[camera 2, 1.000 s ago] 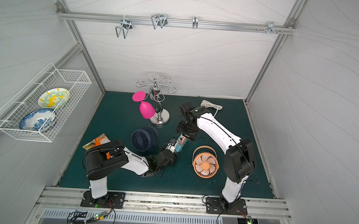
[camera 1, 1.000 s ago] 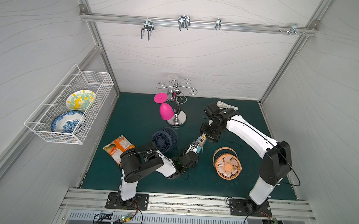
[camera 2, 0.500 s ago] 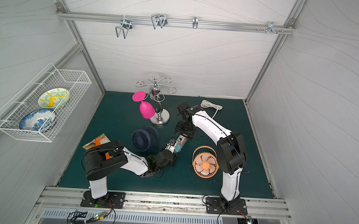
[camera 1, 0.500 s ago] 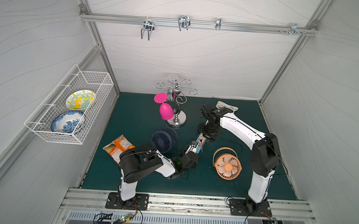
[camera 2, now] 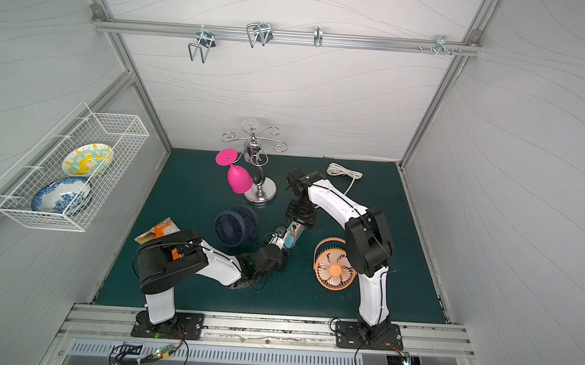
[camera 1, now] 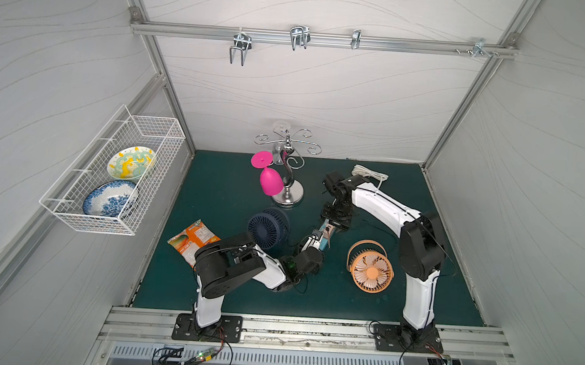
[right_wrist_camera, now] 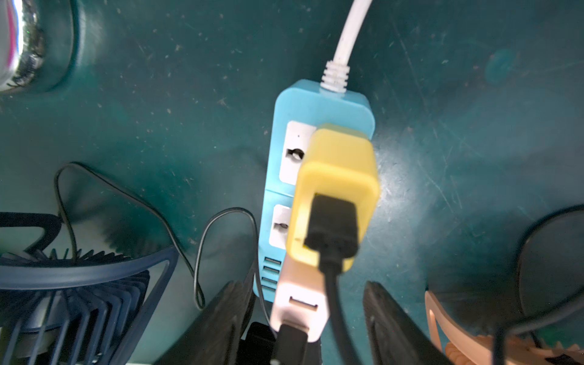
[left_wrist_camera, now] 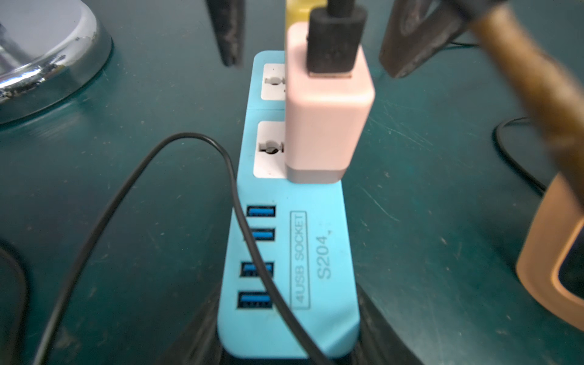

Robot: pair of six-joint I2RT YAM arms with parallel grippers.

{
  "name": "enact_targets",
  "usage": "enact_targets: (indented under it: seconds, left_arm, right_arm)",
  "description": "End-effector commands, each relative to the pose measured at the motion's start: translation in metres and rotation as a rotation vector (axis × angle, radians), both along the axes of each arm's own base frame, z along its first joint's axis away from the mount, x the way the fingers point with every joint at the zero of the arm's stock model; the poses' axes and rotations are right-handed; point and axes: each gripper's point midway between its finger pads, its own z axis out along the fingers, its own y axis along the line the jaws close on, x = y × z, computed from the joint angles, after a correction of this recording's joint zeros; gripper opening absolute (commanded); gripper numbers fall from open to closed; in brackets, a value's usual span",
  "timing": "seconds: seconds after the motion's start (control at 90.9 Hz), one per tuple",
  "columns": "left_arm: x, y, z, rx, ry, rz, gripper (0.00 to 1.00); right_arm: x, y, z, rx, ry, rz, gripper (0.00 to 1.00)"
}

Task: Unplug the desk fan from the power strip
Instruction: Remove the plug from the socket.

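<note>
Desk fan (camera 1: 267, 228): round, navy, slatted grille

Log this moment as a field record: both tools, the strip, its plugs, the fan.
left tool: shut on the power strip, by its USB ports
right tool: open, jaws either side of the pink adapter, clear of it
pink adapter: seated in socket nearer USB ports
yellow adapter: in socket nearer the white cord
desk fan: navy, not yet unplugged

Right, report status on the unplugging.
Left jaws shut on light-blue rectangular power strip. Right jaws open, flanking pale-pink plug adapter, seated in socket. Yellow plastic adapter crowds next socket.
</note>
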Motion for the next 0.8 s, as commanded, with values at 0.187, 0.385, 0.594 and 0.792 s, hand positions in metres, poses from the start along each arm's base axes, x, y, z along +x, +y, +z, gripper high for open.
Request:
enact_targets:
  seconds: [0.187,0.385,0.594,0.792]
  left_arm:
    - [0.004,-0.001,0.011,-0.023,-0.027,0.023,0.26]
    - [0.004,0.000,0.011,-0.015,-0.027,0.021,0.26]
    - [0.005,0.000,0.010,-0.012,-0.026,0.027,0.26]
    - [0.004,0.000,0.010,-0.012,-0.022,0.027,0.26]
  right_arm:
    - [-0.013,-0.003,-0.010,-0.073,0.036,0.043,0.56]
    - [-0.017,-0.001,-0.010,-0.077,0.036,0.051,0.50]
    - [-0.018,0.003,-0.012,-0.075,0.043,0.059,0.38]
    - [-0.019,0.004,-0.016,-0.072,0.052,0.060,0.34]
